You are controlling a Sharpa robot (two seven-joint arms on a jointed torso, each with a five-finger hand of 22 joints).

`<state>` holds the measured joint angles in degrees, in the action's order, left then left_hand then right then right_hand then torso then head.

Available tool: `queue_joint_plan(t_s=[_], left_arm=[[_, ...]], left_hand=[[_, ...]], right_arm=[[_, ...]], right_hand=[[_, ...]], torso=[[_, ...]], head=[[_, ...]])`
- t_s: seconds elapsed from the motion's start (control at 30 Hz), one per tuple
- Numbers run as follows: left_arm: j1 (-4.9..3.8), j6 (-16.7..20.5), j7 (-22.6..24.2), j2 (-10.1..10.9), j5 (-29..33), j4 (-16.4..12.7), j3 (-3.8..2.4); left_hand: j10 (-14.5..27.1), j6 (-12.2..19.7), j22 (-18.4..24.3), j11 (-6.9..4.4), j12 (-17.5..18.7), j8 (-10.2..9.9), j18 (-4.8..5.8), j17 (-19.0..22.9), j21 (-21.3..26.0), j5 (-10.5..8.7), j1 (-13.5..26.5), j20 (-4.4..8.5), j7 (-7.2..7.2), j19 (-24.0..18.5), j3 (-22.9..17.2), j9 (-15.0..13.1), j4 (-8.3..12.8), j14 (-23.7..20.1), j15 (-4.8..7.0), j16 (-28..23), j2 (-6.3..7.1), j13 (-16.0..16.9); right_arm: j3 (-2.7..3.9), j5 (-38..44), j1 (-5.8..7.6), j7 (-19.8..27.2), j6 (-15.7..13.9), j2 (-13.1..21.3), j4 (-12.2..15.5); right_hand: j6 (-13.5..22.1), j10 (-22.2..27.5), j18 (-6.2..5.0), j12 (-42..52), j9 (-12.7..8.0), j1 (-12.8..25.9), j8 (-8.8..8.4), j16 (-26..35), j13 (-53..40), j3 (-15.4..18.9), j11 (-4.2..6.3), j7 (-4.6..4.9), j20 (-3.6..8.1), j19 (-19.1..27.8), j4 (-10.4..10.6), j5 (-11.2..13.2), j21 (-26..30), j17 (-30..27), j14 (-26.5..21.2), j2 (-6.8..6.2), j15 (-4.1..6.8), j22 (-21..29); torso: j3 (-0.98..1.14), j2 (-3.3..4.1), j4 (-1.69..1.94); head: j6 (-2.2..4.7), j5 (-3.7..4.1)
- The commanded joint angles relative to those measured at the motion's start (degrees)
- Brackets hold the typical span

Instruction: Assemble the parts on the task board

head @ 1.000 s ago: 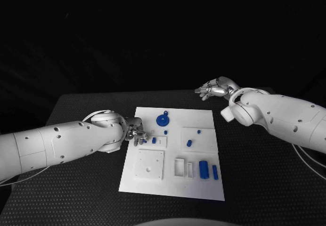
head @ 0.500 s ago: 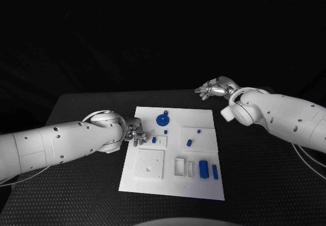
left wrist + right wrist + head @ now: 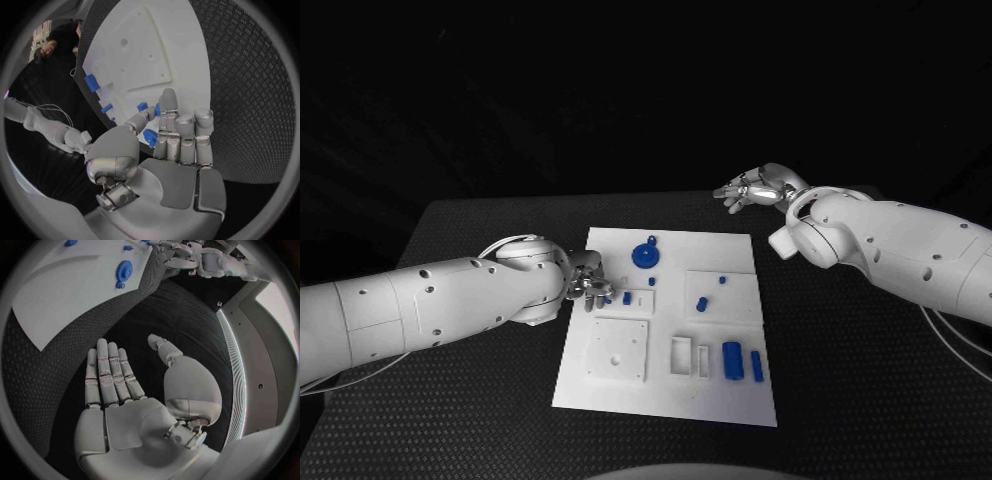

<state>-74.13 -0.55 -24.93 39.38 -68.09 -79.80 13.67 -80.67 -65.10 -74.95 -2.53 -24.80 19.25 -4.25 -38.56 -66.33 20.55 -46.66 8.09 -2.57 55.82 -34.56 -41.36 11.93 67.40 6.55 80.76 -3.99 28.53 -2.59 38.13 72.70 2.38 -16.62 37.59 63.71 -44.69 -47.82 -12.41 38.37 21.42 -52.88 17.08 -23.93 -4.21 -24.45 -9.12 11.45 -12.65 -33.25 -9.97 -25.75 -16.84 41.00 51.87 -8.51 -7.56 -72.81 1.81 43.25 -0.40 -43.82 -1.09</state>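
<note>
Left hand fingers pinching a blue part over task board, right hand fingers apart, holding nothing

The task board lies in the middle of the table before me. My left hand sits at its left edge, a small part between my fingers. My right hand hangs well apart, beyond the board's far right corner. A round part stands near the far edge, the others nearer me
</note>
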Motion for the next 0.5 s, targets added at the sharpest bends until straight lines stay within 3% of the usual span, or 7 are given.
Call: queue_joint_plan(t_s=[0.03, 0.5], left_arm=[[0.14, -1.30, -0.35, -0.45, 1.23, 0.40, 0.02], [0.61, -3.41, -1.07, -1.44, 2.09, 1.54, 0.02]], left_hand=[[-1.48, 0.07, -0.36, -1.08, 0.19, -0.22, -0.84, 0.07, 0.03, -0.26, -0.91, 6.54, 0.14, 0.33, -3.93, -0.03, 3.72, 2.89, 3.26, -0.16, -0.36, 0.09], [-1.64, 0.40, -0.29, -0.97, 0.25, -0.71, -0.85, 0.16, 0.15, -0.63, -0.75, 6.51, 0.00, 0.37, -3.73, -0.05, 3.00, 2.84, 3.14, -0.09, 0.52, 0.21]], right_arm=[[0.00, 0.06, -0.02, 0.28, 0.81, 0.01, 0.10], [0.00, 0.05, -0.02, 0.28, 0.83, 0.05, 0.16]], right_hand=[[0.39, 0.34, -0.30, 0.32, -0.08, 0.06, 0.29, 0.34, 0.09, 0.04, 0.11, 0.84, -0.43, -0.04, -0.15, -0.32, 0.29, 0.07, -0.45, 0.28, 0.09, -0.10], [0.39, 0.34, -0.32, 0.33, -0.09, 0.05, 0.30, 0.35, 0.10, 0.03, 0.12, 0.84, -0.44, -0.05, -0.16, -0.35, 0.33, 0.07, -0.45, 0.29, 0.09, -0.14]], torso=[[0.03, -0.02, -0.06], [0.01, -0.03, -0.06]], head=[[0.06, -0.05], [-0.10, 0.25]])
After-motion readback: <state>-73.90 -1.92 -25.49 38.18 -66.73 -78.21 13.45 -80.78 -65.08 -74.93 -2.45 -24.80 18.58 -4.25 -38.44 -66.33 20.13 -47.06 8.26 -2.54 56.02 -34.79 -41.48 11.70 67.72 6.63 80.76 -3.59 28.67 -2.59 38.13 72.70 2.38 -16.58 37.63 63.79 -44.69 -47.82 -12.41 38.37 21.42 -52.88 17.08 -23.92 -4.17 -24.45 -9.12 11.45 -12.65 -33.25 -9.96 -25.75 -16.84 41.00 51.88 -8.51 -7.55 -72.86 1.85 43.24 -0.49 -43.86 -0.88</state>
